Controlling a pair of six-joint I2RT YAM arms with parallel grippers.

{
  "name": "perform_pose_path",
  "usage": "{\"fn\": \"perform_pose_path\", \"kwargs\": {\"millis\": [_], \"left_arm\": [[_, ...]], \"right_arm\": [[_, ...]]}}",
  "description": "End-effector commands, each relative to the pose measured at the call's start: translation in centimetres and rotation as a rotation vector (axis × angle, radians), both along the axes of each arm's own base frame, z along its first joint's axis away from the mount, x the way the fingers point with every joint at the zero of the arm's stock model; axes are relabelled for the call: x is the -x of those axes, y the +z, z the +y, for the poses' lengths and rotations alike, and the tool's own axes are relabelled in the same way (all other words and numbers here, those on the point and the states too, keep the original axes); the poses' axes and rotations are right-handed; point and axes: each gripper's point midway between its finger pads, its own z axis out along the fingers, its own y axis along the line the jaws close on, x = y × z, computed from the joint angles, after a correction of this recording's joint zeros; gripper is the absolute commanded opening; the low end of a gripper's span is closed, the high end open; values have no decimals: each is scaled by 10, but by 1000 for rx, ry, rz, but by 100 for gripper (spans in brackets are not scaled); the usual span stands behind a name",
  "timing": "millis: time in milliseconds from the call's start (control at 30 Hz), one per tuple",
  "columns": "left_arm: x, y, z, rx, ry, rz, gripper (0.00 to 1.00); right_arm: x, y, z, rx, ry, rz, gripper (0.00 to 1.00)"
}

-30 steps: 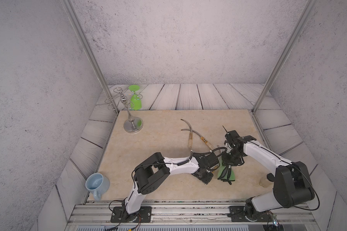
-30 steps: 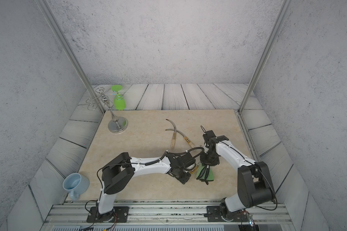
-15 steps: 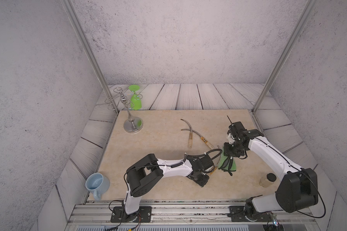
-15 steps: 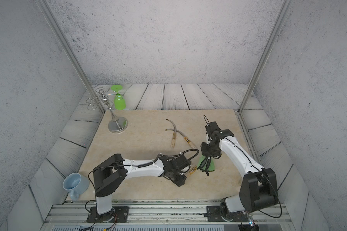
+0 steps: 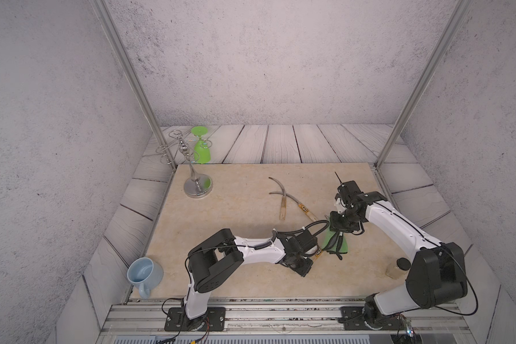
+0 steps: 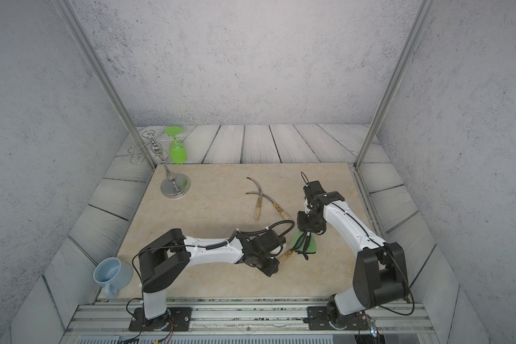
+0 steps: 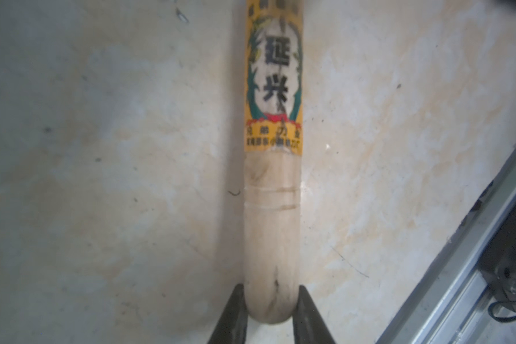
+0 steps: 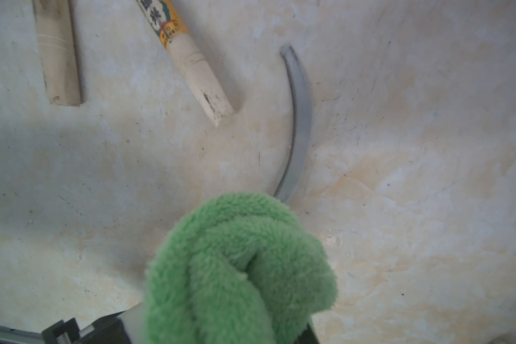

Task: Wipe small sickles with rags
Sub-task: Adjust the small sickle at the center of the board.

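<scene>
A chrome glass rack [image 5: 197, 187] stands at the far left corner of the beige slab [image 5: 236, 214]; an upturned green glass [image 5: 201, 150] seems to hang from it. A blue mug [image 5: 143, 272] sits at the near left corner, a small dark-lidded jar [image 5: 397, 268] near the right edge

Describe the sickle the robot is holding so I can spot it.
On the beige table, look near the front. That sickle's labelled handle sits in the left gripper, blade running under the green rag; the other two lie crossed farther back.

Open slab [image 5: 236, 208] is left between the crossed sickles [image 5: 283, 208] and the chrome stand [image 5: 197, 187]; the sickles' near side is blocked by the left arm [image 5: 259, 253] and right arm [image 5: 390, 219].
</scene>
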Motion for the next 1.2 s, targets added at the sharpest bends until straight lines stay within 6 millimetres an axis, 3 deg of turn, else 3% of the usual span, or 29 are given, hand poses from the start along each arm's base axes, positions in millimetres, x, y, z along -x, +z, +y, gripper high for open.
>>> {"fn": "perform_pose_path", "kwargs": {"millis": [0, 167, 467, 533, 733, 1000, 1167], "left_arm": [[-3, -8, 2, -3, 17, 14, 24], [-4, -8, -1, 8, 13, 9, 33], [-8, -11, -4, 9, 20, 11, 35], [-10, -12, -5, 11, 25, 11, 30], [-15, -14, -8, 28, 36, 24, 1], [-20, -12, -17, 59, 37, 37, 0], [-24, -11, -19, 51, 42, 35, 0]], "right_arm": [[-7, -3, 1, -4, 3, 11, 30], [-10, -9, 0, -2, -4, 20, 30], [-10, -9, -2, -1, -3, 23, 30], [-11, -10, -2, -1, -5, 25, 30], [-20, -27, -3, 11, -23, 42, 30], [-31, -66, 1, 19, -35, 124, 29], [-14, -89, 8, 10, -17, 210, 28]]}}
